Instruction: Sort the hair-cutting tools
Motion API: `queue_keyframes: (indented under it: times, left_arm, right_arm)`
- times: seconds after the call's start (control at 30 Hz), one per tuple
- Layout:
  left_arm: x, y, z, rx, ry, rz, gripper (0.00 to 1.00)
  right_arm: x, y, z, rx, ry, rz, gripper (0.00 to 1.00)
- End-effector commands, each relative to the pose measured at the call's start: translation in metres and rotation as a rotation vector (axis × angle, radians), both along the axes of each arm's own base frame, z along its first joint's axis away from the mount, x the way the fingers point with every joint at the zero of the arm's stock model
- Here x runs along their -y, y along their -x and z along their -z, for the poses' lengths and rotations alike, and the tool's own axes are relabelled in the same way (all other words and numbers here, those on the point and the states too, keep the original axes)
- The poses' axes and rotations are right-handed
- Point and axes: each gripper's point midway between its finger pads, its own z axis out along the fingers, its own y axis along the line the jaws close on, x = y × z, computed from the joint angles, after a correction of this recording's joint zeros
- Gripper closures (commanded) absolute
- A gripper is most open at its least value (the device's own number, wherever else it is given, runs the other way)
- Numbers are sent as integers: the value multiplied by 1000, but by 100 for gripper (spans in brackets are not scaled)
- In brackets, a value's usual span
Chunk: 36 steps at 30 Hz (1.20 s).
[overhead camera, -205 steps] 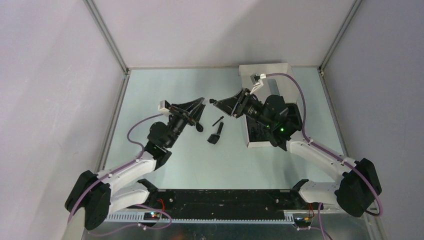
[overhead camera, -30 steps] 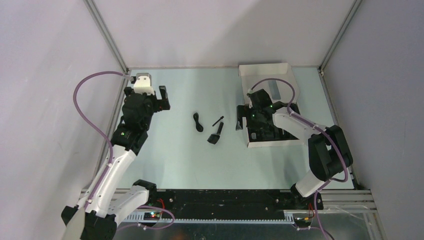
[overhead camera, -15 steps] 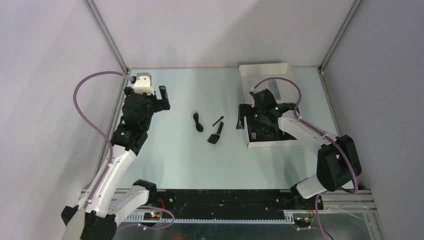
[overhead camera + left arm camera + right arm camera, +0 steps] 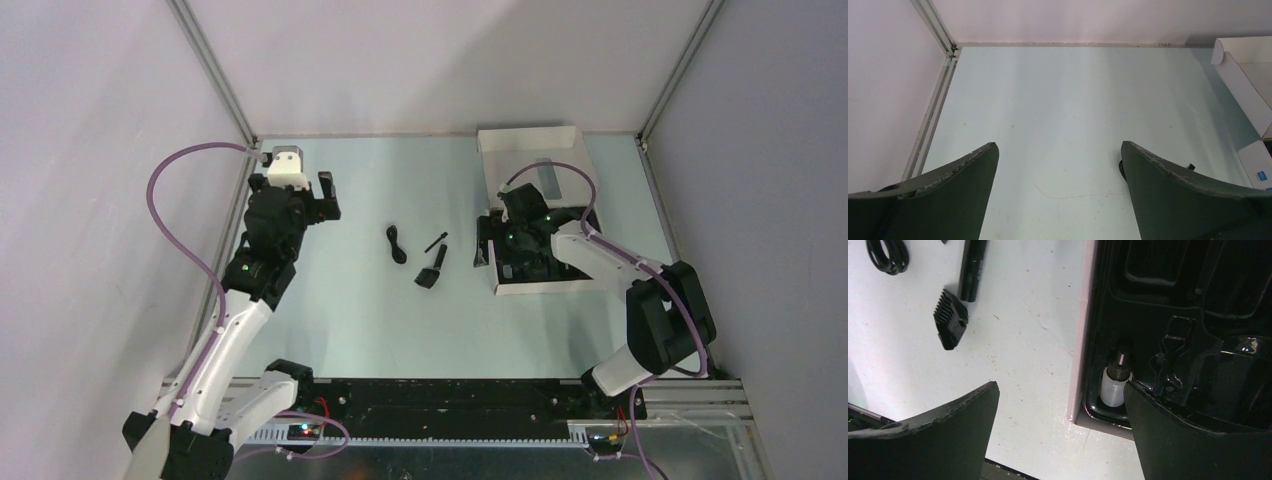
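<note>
White box (image 4: pixel 528 140) lies under my right tool (image 4: pixel 1059 386), spread wide; my left tool (image 4: pixel 1058 145), likewise spread, hangs well left of it.

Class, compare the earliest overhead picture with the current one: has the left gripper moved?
Yes. The left gripper has drawn back leftward, away from the coiled cord and toward the corner post at the table's far left.

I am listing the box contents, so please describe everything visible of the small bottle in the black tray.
The small bottle has a translucent white body, a ribbed collar and a black cap; it looks like plastic and closed. It sits in a corner recess of the glossy black tray, next to the box wall. One finger of the open right end effector is beside it; contact cannot be told.
</note>
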Motion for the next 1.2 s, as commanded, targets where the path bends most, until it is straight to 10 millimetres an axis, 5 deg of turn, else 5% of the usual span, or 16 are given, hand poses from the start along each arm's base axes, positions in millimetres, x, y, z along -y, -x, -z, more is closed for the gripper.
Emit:
queue_keyframes:
  times: [0.0, 0.3, 0.63, 0.87, 1.17]
  left_arm:
    - [-2, 1, -17, 59, -3, 4, 1]
    - [-2, 1, -17, 59, -2, 4, 1]
    - [-2, 1, -17, 58, -4, 4, 1]
    - [-1, 1, -16, 57, -2, 6, 1]
    - [-1, 1, -17, 61, -3, 6, 1]
  right_arm:
    - [-5, 5, 12, -29, -10, -9, 1]
    - [-6, 8, 23, -61, -1, -21, 1]
    - [15, 1, -12, 62, 43, 67, 1]
    - [-7, -2, -32, 111, -70, 2, 1]
    - [-16, -7, -17, 84, -83, -14, 1]
